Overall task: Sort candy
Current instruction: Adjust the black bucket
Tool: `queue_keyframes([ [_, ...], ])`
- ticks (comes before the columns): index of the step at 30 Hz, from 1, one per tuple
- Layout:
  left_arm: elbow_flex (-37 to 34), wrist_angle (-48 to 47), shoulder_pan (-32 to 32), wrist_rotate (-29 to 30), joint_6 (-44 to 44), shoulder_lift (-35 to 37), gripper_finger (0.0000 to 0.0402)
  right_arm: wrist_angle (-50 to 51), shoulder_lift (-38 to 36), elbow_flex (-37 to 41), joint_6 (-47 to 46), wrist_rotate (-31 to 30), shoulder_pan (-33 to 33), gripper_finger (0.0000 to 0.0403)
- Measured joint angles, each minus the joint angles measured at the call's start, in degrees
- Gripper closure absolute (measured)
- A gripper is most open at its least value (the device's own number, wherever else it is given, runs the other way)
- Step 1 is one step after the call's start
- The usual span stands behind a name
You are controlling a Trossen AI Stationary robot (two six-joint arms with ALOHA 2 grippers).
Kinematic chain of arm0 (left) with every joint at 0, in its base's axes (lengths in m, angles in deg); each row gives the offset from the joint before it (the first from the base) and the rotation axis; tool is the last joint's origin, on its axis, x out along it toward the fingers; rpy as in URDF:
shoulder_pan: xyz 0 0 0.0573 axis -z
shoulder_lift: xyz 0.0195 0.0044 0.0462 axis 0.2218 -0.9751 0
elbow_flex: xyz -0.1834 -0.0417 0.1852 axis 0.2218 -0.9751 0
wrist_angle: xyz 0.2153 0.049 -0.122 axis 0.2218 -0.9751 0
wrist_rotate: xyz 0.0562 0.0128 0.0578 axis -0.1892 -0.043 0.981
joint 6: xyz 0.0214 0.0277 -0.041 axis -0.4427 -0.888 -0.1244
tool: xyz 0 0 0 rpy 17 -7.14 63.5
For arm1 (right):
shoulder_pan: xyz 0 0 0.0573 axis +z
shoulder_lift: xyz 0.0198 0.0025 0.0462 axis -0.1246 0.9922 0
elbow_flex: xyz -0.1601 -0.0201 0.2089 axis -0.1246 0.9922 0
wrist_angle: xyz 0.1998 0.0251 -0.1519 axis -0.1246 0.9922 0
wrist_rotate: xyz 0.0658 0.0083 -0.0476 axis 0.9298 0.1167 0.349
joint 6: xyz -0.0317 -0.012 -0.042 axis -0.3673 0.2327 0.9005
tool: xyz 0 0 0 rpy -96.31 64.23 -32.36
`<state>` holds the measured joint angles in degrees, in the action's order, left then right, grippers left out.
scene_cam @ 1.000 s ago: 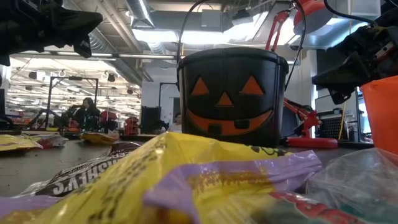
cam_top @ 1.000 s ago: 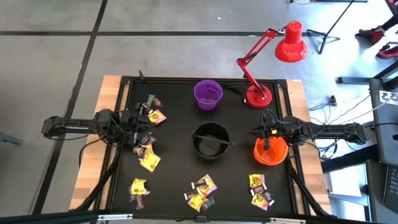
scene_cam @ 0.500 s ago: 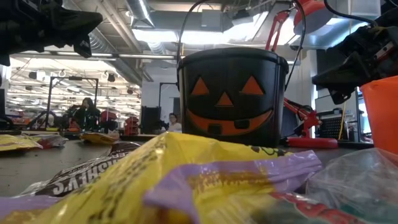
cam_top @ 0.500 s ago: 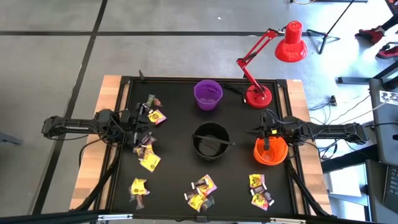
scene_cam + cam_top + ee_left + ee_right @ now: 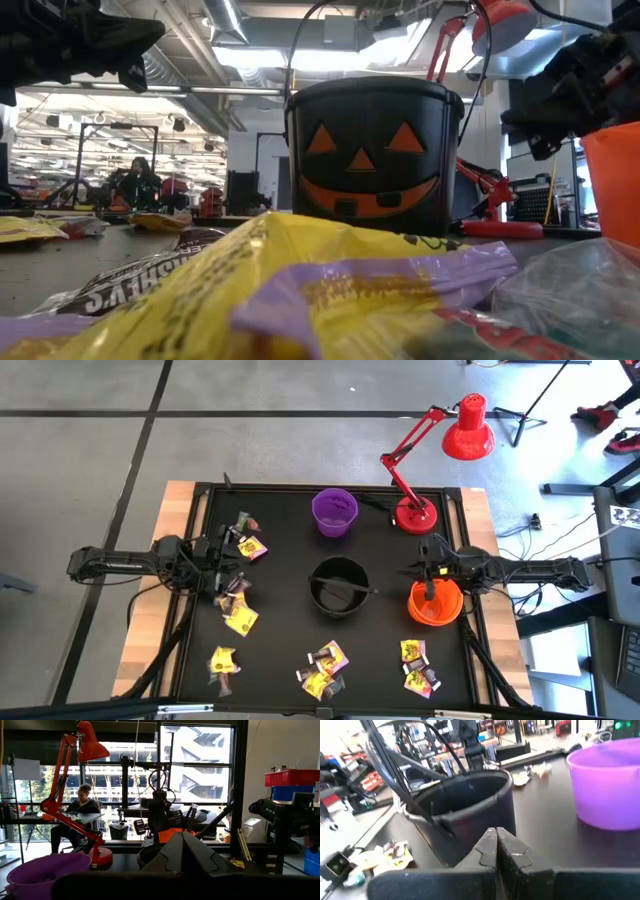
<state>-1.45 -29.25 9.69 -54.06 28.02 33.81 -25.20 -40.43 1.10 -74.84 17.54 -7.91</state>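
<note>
The candy lies in small heaps on the black mat: near the far left (image 5: 247,546), left of centre (image 5: 240,619), and along the near edge (image 5: 222,660), (image 5: 325,663), (image 5: 416,665). Yellow and brown wrappers (image 5: 300,290) fill the low view's foreground. My left gripper (image 5: 226,567) hovers shut just beside the left heaps; its wrist view (image 5: 182,836) looks level across the table. My right gripper (image 5: 416,570) is shut at the far left rim of the orange bowl (image 5: 436,603), above the table (image 5: 560,95), with nothing between its fingers (image 5: 495,831).
A black pumpkin bucket (image 5: 338,586) stands mid-table with its handle across the top. The purple bowl (image 5: 334,512) is beyond it, at the far edge. A red desk lamp stands with its base (image 5: 415,515) at the far right corner. People sit in the room behind the table.
My right gripper has risen a little beside the orange bowl, still shut. The candy, the bowls and my left arm have kept still.
</note>
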Motion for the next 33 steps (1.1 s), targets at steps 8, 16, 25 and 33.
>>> queue_keyframes([
  [8, 0.0, -0.02, 0.0, -0.01, 0.0, -0.02, 0.0401, -16.07, -0.02, 0.02, -0.02, -7.3, 0.0, 0.0397],
  [16, -0.01, 0.0, -0.01, -0.01, -0.01, -0.02, 0.0401, -29.61, 0.0, 0.01, 0.82, -15.47, 0.0, 0.0397],
  [25, -0.01, -0.02, -0.01, -0.01, 0.01, -0.02, 0.0401, -28.08, 0.0, 0.02, 1.96, -21.35, 0.0, 0.0397],
  [33, 0.01, 0.0, -0.01, -0.01, 0.01, -0.02, 0.0401, -27.69, 0.0, 0.02, 2.05, -25.99, 0.0, 0.0397],
])
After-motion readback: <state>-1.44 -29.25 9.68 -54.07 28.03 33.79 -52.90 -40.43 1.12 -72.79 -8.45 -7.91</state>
